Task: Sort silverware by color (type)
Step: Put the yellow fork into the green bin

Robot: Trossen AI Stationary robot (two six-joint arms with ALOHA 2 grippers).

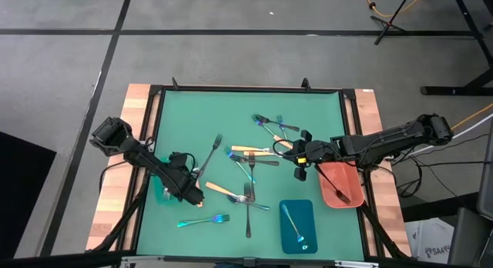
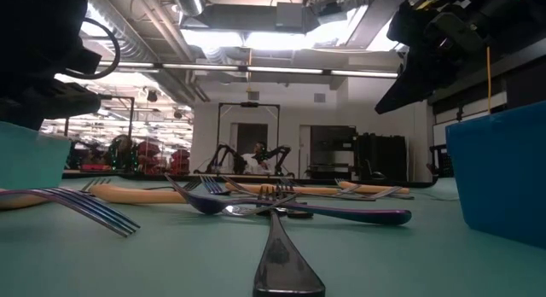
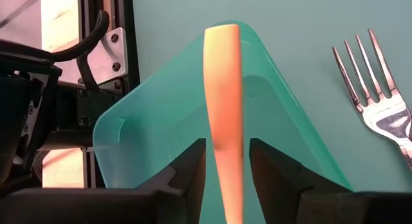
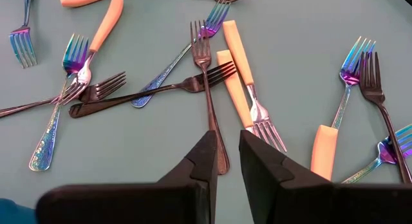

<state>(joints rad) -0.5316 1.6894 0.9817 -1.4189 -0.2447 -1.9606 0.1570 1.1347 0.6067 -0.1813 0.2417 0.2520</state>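
Observation:
The silverware (image 4: pixel 212 89) lies scattered on the green table: forks with orange handles, iridescent blue ones and dark ones. My left gripper (image 3: pixel 226 169) is open over the teal tray (image 3: pixel 154 134) at the table's left. An orange handle (image 3: pixel 224 102) runs between its fingers with a thin gap on each side, and the handle's end reaches the tray's rim. My right gripper (image 4: pixel 228 163) hovers open above a dark fork's handle (image 4: pixel 211 114) right of the table's middle, with nothing between its fingers.
A salmon tray (image 1: pixel 347 175) at the right holds a dark fork (image 1: pixel 339 192). A blue tray (image 1: pixel 306 214) near the front edge holds an iridescent utensil (image 1: pixel 291 222). A silver fork head (image 3: pixel 380 95) lies beside the teal tray. The black table frame (image 3: pixel 106 50) runs close by.

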